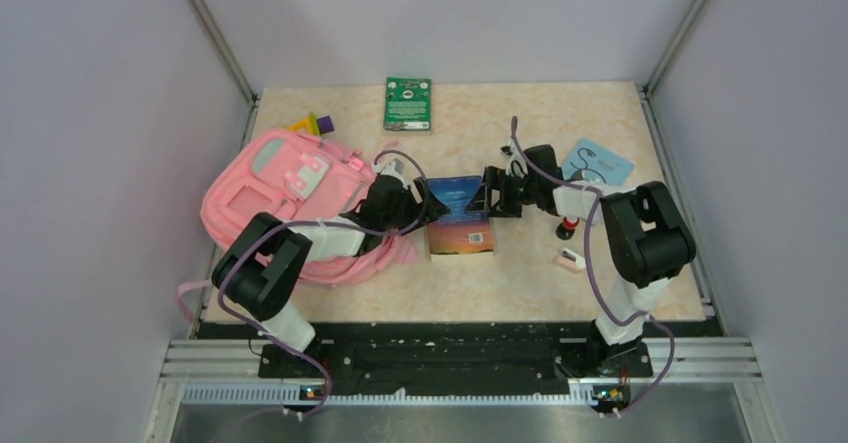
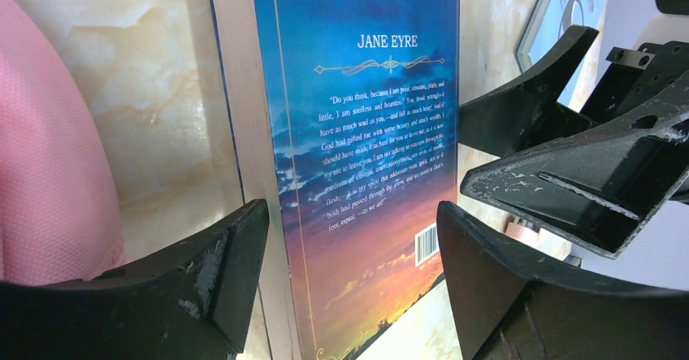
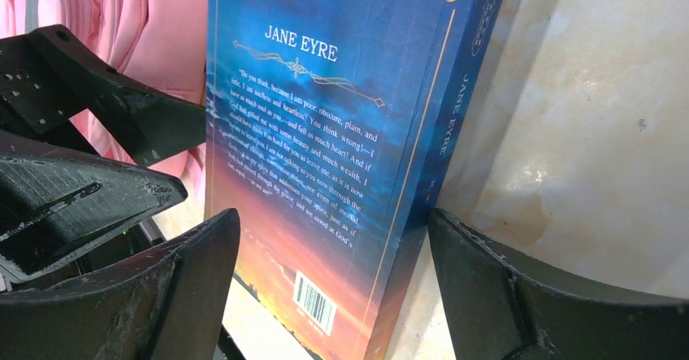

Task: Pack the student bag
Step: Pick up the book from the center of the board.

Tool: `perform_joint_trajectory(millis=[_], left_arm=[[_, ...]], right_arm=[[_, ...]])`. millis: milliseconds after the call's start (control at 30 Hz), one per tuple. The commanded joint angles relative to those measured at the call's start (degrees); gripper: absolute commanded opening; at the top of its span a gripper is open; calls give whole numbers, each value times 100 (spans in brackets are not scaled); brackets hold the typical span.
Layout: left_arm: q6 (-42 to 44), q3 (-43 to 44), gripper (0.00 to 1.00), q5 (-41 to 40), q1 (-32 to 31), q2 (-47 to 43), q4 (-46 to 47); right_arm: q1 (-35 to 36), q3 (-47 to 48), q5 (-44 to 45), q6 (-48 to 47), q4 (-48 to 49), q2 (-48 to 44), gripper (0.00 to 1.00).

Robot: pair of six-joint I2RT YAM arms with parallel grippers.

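The student bag (image 1: 280, 188), pink with white patches, lies at the table's left; a pink edge of it shows in the left wrist view (image 2: 49, 157) and the right wrist view (image 3: 154, 27). A blue and orange "Jane Eyre" book (image 1: 458, 218) lies flat, back cover up, at the table's centre. My left gripper (image 1: 432, 203) is at the book's left side and my right gripper (image 1: 482, 199) at its right side, facing each other. Both are open, with the book (image 2: 357, 132) between the left fingers (image 2: 236, 262) and the book (image 3: 325, 132) between the right fingers (image 3: 195, 279). Neither grips it.
A green book (image 1: 407, 103) lies at the back centre. A light-blue card (image 1: 597, 161) lies at the right, with a small red thing (image 1: 567, 228) and a pink-white eraser (image 1: 571, 259) near it. Yellow and purple shapes (image 1: 312, 123) sit behind the bag.
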Motion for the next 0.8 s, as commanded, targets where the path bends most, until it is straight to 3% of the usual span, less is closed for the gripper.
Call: perform_joint_trajectory(millis=[0,367,567,767], left_arm=[[-305,-116,79,495,-97,-169,766],[-425,-618,78,301,-96,-788,1677],[-526,-791,76,248,-99,-615,2090],[-711,-1007,67,100,-91,-301,2647]], right_arm=[[132,-180,81,76,45,115,84],[288,-189,179,164,150,346,82],[382,-121,234,195,141,450,81],[501,-62,288,230,129,540,80]])
